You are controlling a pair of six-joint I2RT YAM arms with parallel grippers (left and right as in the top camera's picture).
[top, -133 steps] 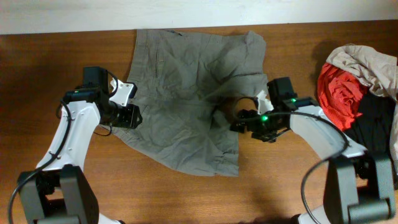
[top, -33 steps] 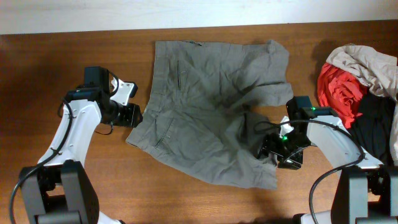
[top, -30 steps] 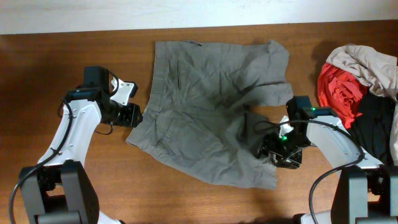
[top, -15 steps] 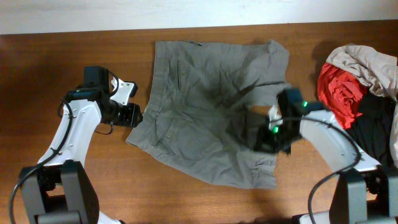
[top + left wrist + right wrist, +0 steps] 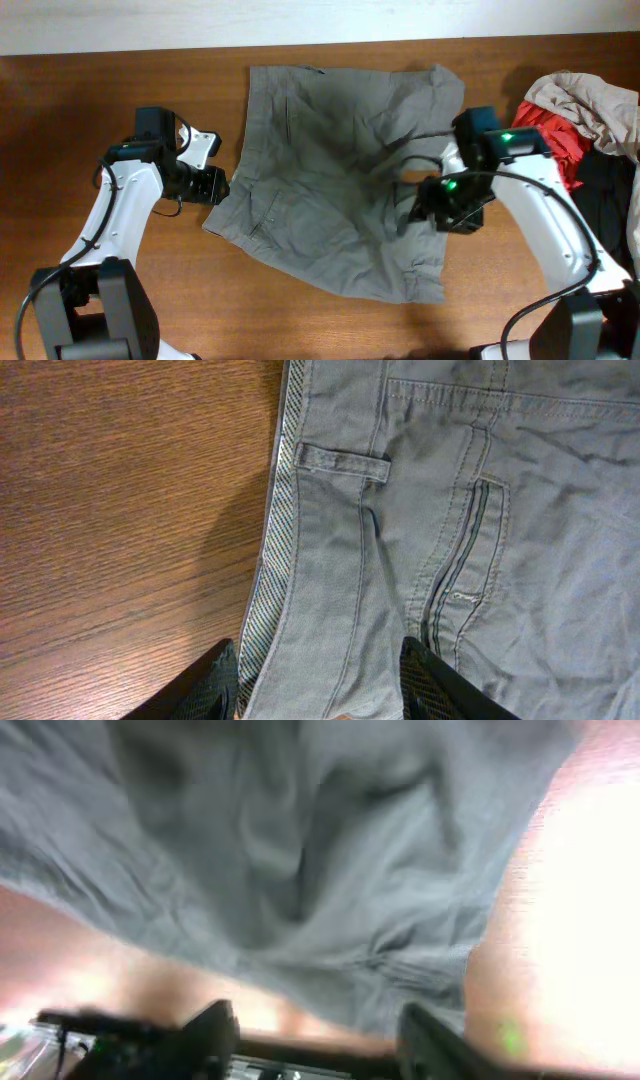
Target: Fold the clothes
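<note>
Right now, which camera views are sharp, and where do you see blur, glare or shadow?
Left wrist: sharp, the stitching on the shorts is clear, with a soft shadow on the table beside the waistband. Right wrist: blurred throughout, washed-out glare at the right edge. Overhead: mostly sharp, a dark shadow across the shorts' middle.

I find the overhead camera far off, looking straight down on the whole shorts [image 5: 330,190]. Left wrist camera sits close over their waistband [image 5: 320,560]; right wrist close, blurred, over their edge.
</note>
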